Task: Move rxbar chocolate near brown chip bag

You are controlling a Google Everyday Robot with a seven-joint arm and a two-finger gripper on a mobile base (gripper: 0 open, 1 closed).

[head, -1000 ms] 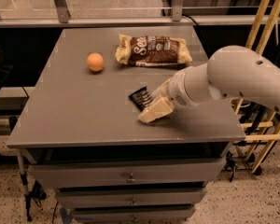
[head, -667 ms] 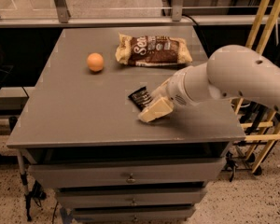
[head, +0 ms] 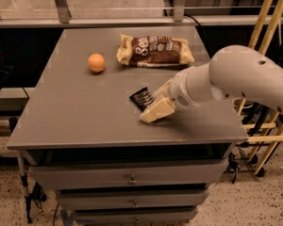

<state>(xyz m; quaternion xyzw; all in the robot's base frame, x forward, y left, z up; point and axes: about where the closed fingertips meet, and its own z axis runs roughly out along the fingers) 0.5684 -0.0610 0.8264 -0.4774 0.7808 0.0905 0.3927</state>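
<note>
The rxbar chocolate (head: 141,98) is a small black bar lying flat on the grey table (head: 75,112), right of the middle; its right end is hidden under the gripper. The brown chip bag (head: 154,51) lies flat at the back of the table, well behind the bar and apart from it. My gripper (head: 155,110) comes in from the right on a thick white arm (head: 240,79) and sits low over the bar's right end, its cream-coloured fingers (head: 153,113) pointing down and left at the table top.
A round orange fruit (head: 96,62) sits at the back left of the table. Drawers (head: 132,179) are under the table's front edge. A glass rail (head: 118,21) runs behind the table and yellow wooden poles (head: 269,13) stand at the right.
</note>
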